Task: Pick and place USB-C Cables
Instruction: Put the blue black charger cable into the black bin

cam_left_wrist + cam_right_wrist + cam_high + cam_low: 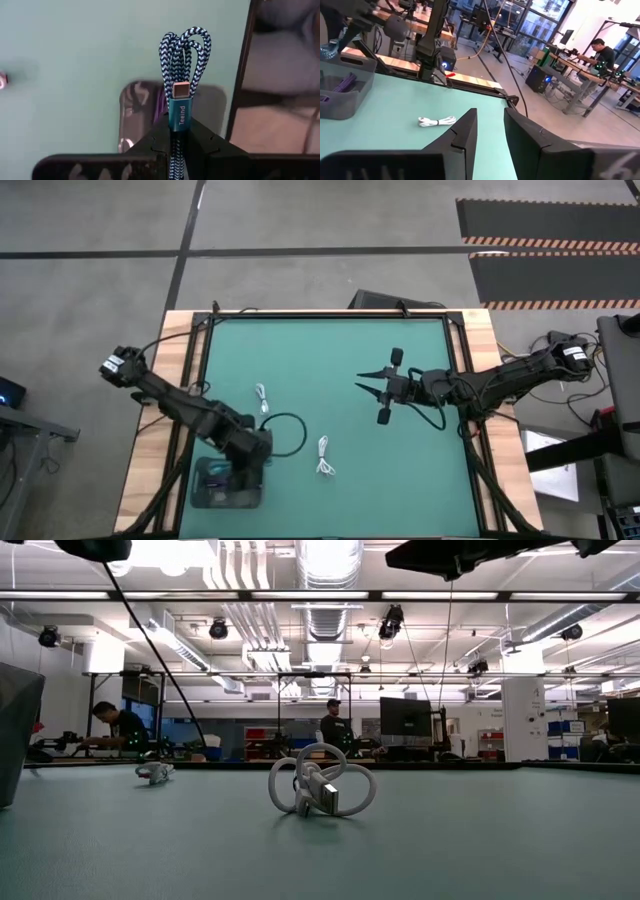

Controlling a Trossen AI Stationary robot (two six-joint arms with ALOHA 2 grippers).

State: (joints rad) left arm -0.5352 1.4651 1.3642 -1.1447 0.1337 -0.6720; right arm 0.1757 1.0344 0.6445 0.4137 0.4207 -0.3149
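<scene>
1. Fingers of the left gripper (175,150) are clamped on a blue-and-white braided cable bundle (182,65) – pinched low, by the plug end, so the loops stand up clear of the pads and the bundle stays folded.
2. That gripper hangs right over the grey bin (228,485) at the near-left corner of the table (330,340); a purple cable (340,82) already lies inside. My read: this is the drop step, cable held above the opening so it falls in, not on the rim.
3. Nearest loose item: a white coiled cable (325,456) on the green mat, near the middle front, lying apart from everything – open access from above.
4. Second white cable (263,398) sits a bit further back, just beside the left arm's wrist. Tighter approach; the right arm could likely reach it more cleanly.
5. Right gripper (372,386) hovers mid-table, well clear of both white cables, holding nothing. Its fingers (465,132) stand apart with a narrow gap – looks like a wait pose out of the left arm's way.
6. Beyond the table: lab benches, a person at a desk (604,52). Not involved.
</scene>
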